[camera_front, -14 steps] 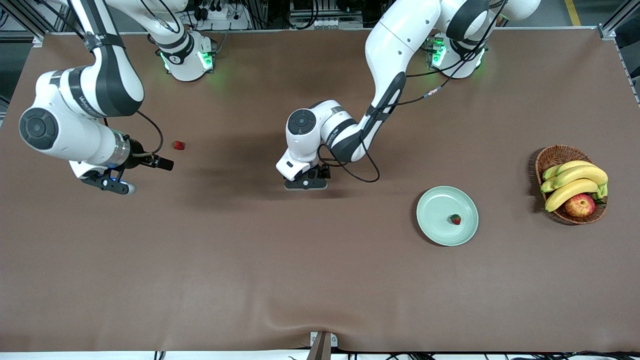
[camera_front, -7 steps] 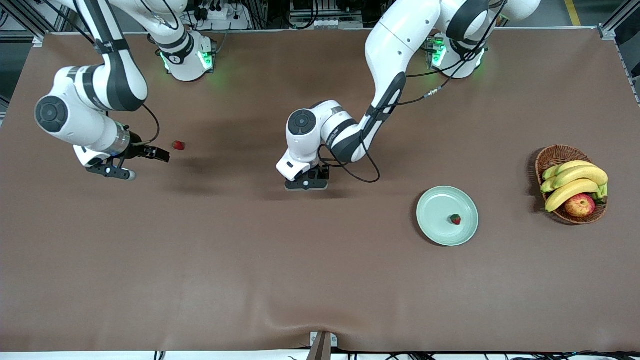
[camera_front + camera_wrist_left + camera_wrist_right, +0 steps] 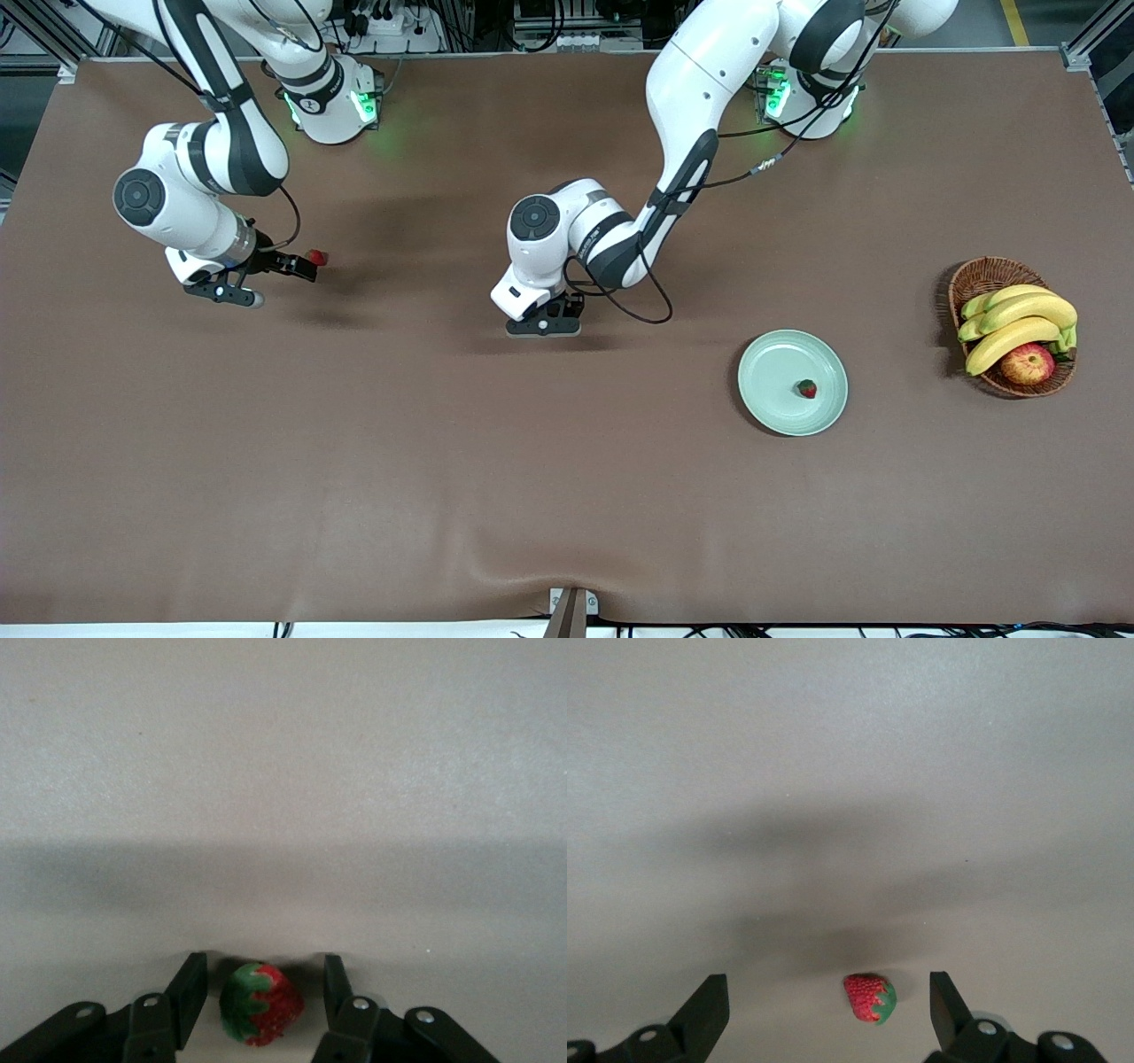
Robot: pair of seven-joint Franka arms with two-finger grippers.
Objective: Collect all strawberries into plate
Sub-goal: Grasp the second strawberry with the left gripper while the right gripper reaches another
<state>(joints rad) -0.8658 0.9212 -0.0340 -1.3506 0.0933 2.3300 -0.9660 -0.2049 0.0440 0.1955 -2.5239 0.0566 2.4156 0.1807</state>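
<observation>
One strawberry (image 3: 806, 388) lies in the pale green plate (image 3: 771, 363). A second strawberry (image 3: 261, 1004) sits on the table between the fingers (image 3: 186, 997) of my left gripper (image 3: 261, 992). That gripper is open, with a narrow gap on each side of the berry. In the front view the left gripper (image 3: 542, 326) is down at the table's middle and hides this berry. A third strawberry (image 3: 316, 257) lies toward the right arm's end. My right gripper (image 3: 221, 292) hangs wide open above the table close by it. In the right wrist view this strawberry (image 3: 870, 997) shows below and between the right gripper's (image 3: 827, 1010) fingers.
A brown wicker basket (image 3: 974, 275) with bananas (image 3: 1019, 323) and an apple (image 3: 1028, 363) stands at the left arm's end, beside the plate. The brown table cover lies flat at its near edge.
The right arm has swung in from the table's end toward the third strawberry and come lower. The left arm has stayed in place at the table's middle.
</observation>
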